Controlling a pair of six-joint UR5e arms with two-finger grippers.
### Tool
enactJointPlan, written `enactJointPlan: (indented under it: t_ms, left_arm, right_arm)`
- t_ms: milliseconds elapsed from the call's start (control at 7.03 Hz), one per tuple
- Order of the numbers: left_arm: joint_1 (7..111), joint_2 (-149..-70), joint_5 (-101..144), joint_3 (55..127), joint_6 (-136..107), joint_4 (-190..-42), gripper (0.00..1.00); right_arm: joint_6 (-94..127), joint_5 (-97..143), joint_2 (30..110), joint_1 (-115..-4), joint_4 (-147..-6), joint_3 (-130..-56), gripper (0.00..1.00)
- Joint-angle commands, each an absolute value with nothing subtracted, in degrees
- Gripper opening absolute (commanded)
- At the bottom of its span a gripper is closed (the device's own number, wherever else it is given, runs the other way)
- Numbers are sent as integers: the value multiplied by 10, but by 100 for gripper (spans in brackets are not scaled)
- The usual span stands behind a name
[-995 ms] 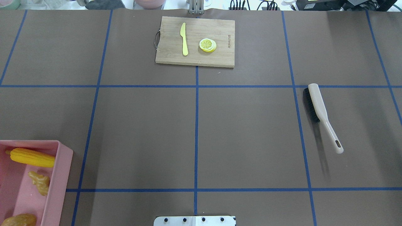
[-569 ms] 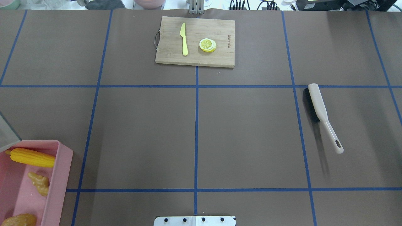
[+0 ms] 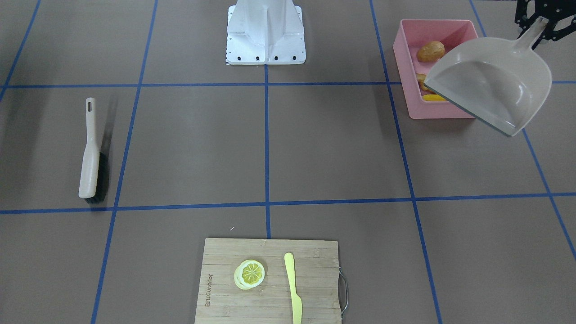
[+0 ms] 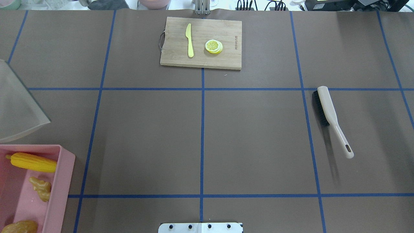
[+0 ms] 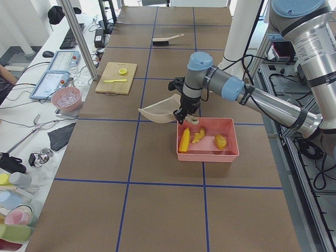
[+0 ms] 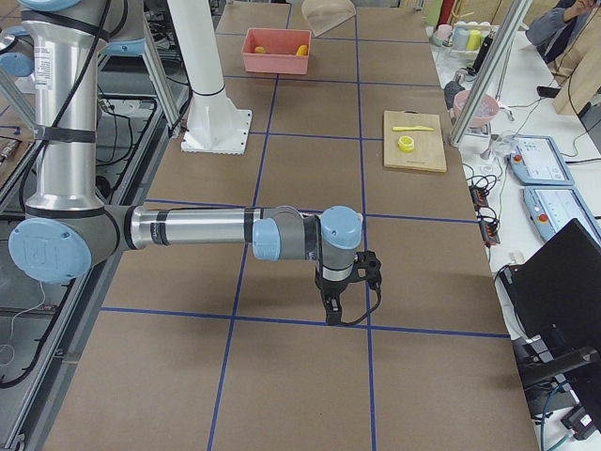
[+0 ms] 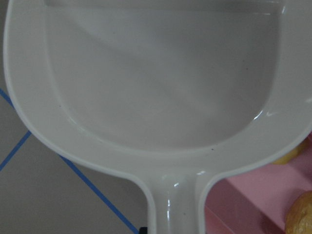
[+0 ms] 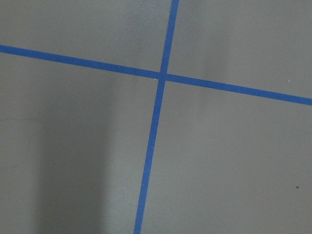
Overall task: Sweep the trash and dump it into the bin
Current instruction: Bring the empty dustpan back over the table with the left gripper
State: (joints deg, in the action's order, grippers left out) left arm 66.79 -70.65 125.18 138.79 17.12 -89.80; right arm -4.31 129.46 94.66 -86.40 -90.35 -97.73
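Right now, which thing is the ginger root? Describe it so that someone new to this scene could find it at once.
Find the pink bin at the robot's near left corner of the table. Three toy foods lie inside it, and the ginger root is the middle one, between the corn cob and the potato. It alone is knobbly, tan and branched; the cob is long and yellow, the potato smooth and oval.

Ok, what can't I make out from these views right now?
Right pincer: it shows only in the exterior right view, and small; open or shut is unclear.
Corn cob and ginger root: in the front-facing view, mostly hidden behind the dustpan.
Potato: in the overhead view, cut off by the bottom edge.
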Motion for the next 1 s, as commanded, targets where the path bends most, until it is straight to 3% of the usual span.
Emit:
enactJointPlan:
  t_ms: [0,284,853]
  left_arm:
    - [624,-792,1262,1382,176,-847,0]
    - [553,-849,1255,1343,182,-851,0]
    - [556,-961,1258,1214,347,-896,0]
  right_arm:
    - [-43,1295,947,-864,-904,-977,100]
    - [-43,1295,947,-864,-904,-977,100]
    - [-43,1296,947,-864,-904,-977,100]
